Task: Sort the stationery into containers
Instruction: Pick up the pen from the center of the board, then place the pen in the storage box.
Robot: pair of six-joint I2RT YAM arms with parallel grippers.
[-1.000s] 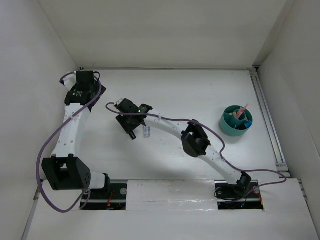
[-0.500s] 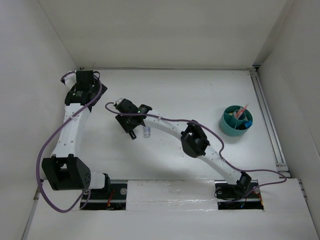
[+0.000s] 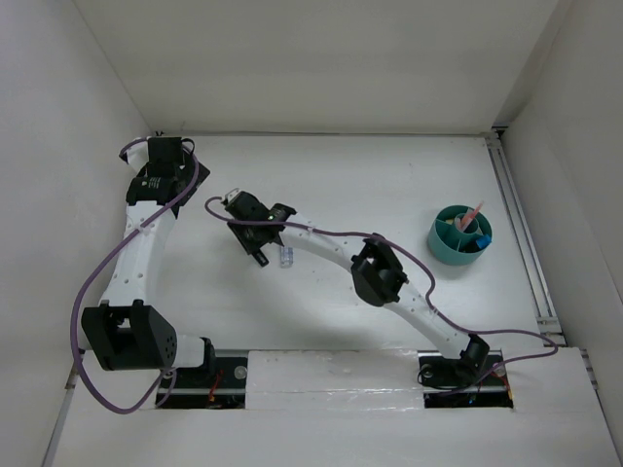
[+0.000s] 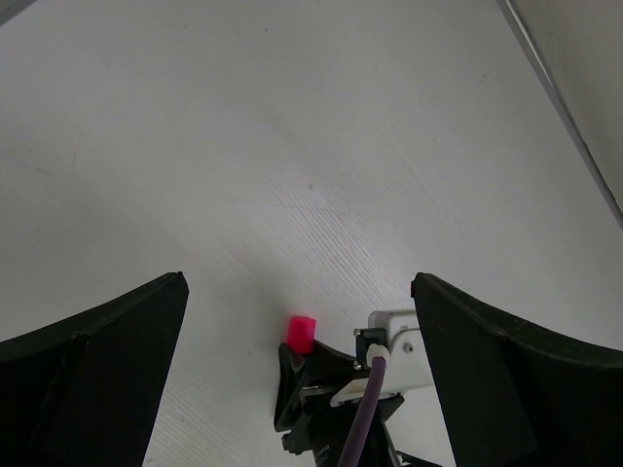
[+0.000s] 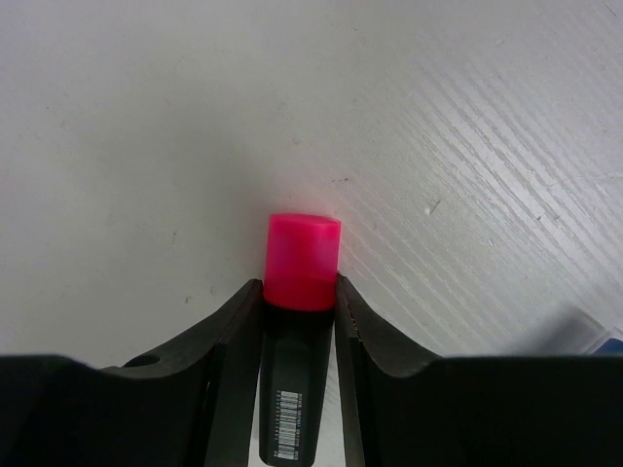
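A black marker with a pink cap [image 5: 304, 261] lies on the white table between the fingers of my right gripper [image 5: 298, 284]. Both fingers press on its sides just behind the cap. In the top view the right gripper [image 3: 259, 257] is low over the table at centre left and hides part of the marker. A clear blue-capped bottle [image 3: 285, 257] lies just to its right. The left wrist view shows the pink cap [image 4: 301, 333] poking out ahead of the right gripper. My left gripper [image 4: 299, 279] hangs wide open above, holding nothing. The teal-green cup [image 3: 438, 238] stands at the right with stationery inside.
White walls close in the table on the left, back and right. A metal rail [image 3: 521, 224] runs along the right edge. The right arm's purple cable [image 3: 321, 232] loops over its forearm. The bottle [image 5: 584, 336] shows blurred at the right edge of the right wrist view.
The right gripper's jaws have narrowed from a wider gap onto the marker. The left arm has not moved.
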